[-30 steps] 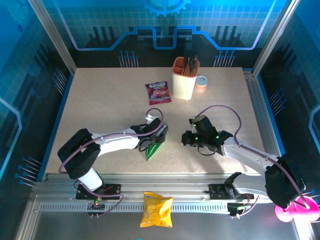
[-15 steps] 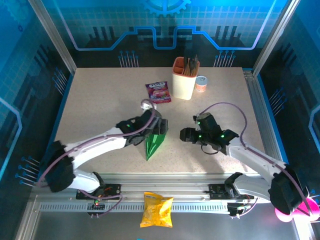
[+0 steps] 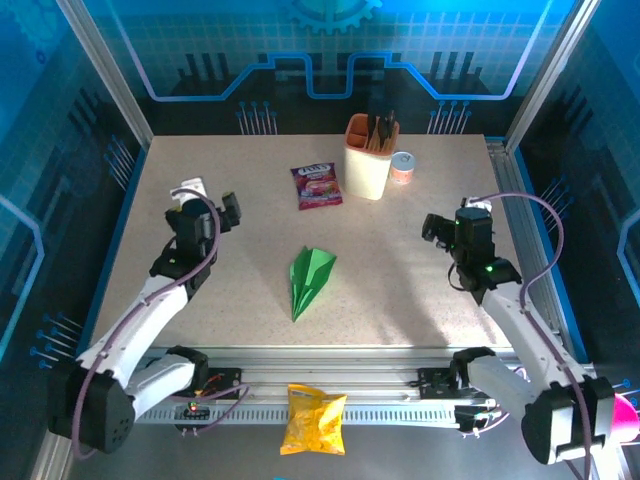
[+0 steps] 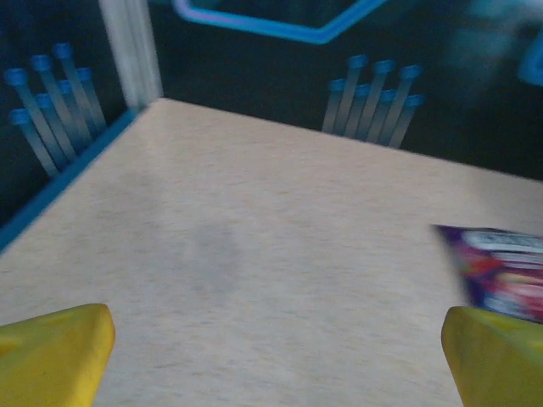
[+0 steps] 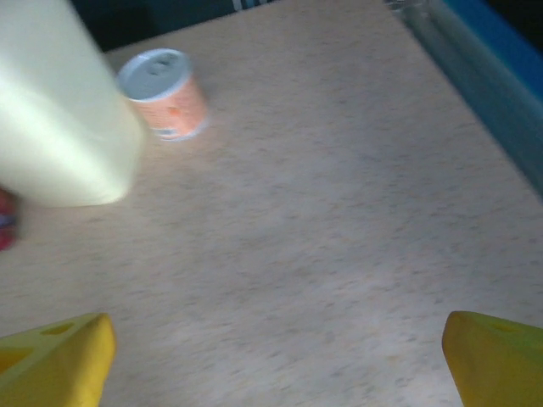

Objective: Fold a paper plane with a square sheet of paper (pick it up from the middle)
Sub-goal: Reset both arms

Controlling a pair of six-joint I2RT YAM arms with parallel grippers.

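we note the plane (image 3: 310, 280) lying flat at frame centre on the table (image 3: 400, 200); left pincer (image 4: 276, 356) and right pincer (image 5: 276, 360) gape wide, empty.

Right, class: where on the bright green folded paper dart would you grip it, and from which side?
The bright green folded paper dart lies flat on the speckled beige table, nose toward the near edge, so a side approach would meet only thin edges. Probably grip it mid-length, across its centre crease, coming down from above.
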